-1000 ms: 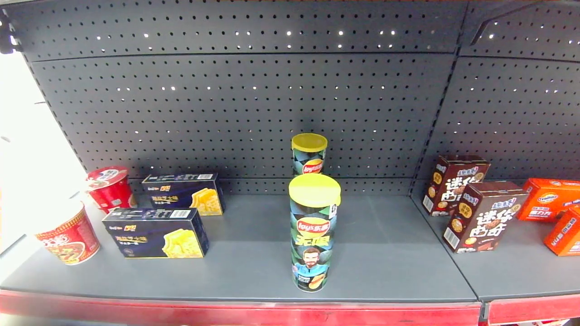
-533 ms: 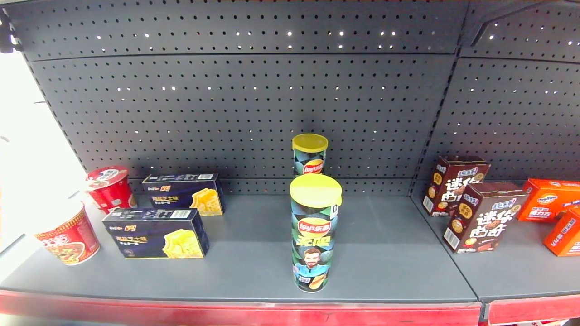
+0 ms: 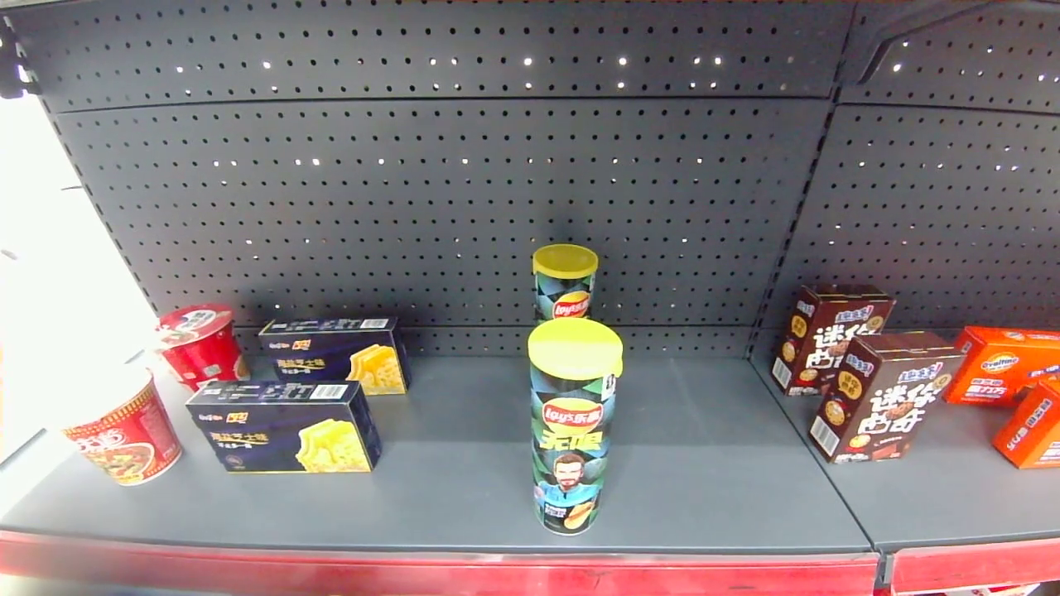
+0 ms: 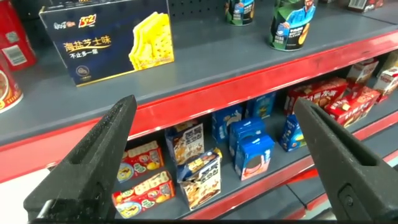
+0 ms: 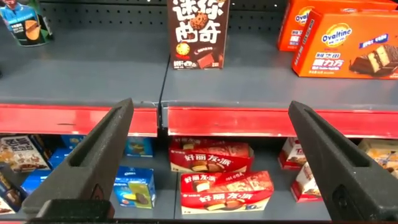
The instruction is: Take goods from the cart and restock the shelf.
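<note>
Two tall chip cans with yellow lids stand on the grey shelf (image 3: 712, 463), the front one (image 3: 573, 426) near the red front edge and the back one (image 3: 565, 281) against the pegboard. My left gripper (image 4: 214, 162) is open and empty, held in front of and below the shelf's left part, near the dark blue box (image 4: 109, 38). My right gripper (image 5: 208, 158) is also open and empty, held in front of the shelf's red edge (image 5: 249, 121) below a brown snack box (image 5: 198, 32).
Two dark blue boxes (image 3: 286, 426) and two red noodle cups (image 3: 124, 430) stand at the shelf's left. Brown boxes (image 3: 882, 393) and orange boxes (image 3: 1006, 364) fill the right. A lower shelf holds blue cartons (image 4: 249, 143) and red packs (image 5: 224, 180).
</note>
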